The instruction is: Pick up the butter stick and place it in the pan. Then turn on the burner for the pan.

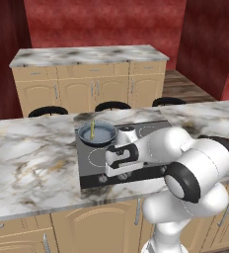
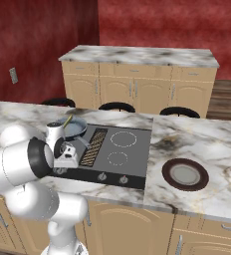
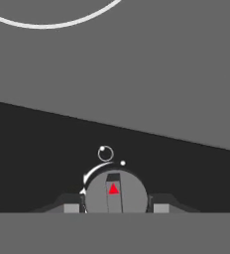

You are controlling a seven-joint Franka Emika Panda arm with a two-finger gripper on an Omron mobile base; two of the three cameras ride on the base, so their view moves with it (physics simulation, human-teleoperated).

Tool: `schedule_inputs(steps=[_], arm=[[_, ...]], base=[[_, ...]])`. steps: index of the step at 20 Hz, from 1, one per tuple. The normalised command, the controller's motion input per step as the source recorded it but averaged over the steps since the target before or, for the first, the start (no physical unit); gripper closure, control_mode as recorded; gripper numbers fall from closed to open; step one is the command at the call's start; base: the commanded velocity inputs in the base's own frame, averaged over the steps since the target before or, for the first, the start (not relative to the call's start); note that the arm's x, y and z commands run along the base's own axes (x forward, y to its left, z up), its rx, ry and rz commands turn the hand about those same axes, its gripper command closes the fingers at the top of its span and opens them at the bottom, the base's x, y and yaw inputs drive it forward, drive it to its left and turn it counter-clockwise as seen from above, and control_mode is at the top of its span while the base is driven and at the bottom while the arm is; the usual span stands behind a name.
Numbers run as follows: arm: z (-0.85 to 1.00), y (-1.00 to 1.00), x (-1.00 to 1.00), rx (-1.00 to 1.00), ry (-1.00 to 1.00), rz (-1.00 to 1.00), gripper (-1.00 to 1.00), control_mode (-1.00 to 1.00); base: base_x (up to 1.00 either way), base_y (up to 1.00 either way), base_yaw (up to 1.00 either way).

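The blue-grey pan [image 1: 100, 134] sits on the cooktop's back left burner, and the pale-yellow butter stick [image 1: 92, 129] leans inside it against the rim. From the right base view, the pan [image 2: 75, 128] and the butter stick [image 2: 66, 121] lie just beyond my hand. My gripper [image 1: 119, 176] points down at the cooktop's front control strip. In the hand view a round grey burner knob [image 3: 116, 191] with a red triangle stands between the two fingertips of the gripper [image 3: 116, 207], which press close on either side of it.
The dark cooktop [image 2: 122, 149] is set into the marble island. A flat grey plate [image 2: 185, 174] with a brownish rim lies to its right. More knobs [image 2: 124, 179] line the front strip. Black stools [image 1: 112, 105] and a back counter [image 1: 87, 55] stand beyond the island.
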Motion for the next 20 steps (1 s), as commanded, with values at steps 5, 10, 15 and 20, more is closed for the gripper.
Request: schedule_inputs(steps=[5,10,15,20], arm=[[-0.1,0.0,0.0,0.0,0.0,0.22,1.0,-1.0],[-0.11,0.0,0.0,0.0,0.0,0.23,1.0,-1.0],[-0.12,0.0,0.0,0.01,0.0,0.24,1.0,-1.0],[-0.09,0.0,0.0,0.03,0.0,0.25,1.0,-1.0]], base=[[0.0,0.0,0.0],[0.0,0.0,0.0],[0.0,0.0,0.0],[0.0,0.0,0.0]])
